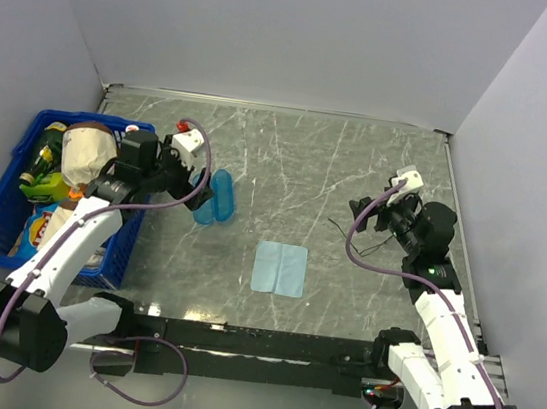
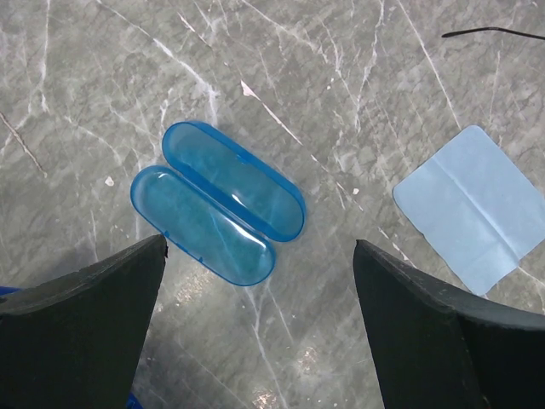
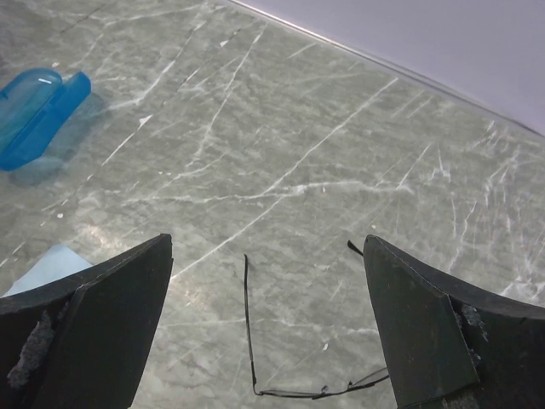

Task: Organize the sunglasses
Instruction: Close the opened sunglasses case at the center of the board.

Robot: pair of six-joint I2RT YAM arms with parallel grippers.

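Grey marble-patterned worktop (image 1: pixel 359 165), enclosed by plain pale walls (image 1: pixel 276 33); landmark at its middle, one light-blue cloth (image 1: pixel 279 268), lying flat. Item: sunglasses (image 3: pixel 249 332), thin black wire frame, arms unfolded, resting on the worktop to the right of the cloth and slightly farther back, well apart from it. Blue translucent case (image 2: pixel 217 200), lying open with both halves facing up, left of the cloth and farther back. Blue basket (image 1: pixel 2 199) of assorted goods, far left of the cloth. Left fingers (image 2: pixel 85 315): spread wide, holding nothing, poised above the case. Right fingers (image 3: pixel 85 324): spread wide, holding nothing, poised above the sunglasses, which lie between them in the wrist view. Handling, as judged: very light, springy and easily bent; the low wire offers little height above a hard, smooth surface and may slide or skate away under a closing grip. Best hold likely across the front near the bridge or at a hinge corner, gently, not mid-arm.
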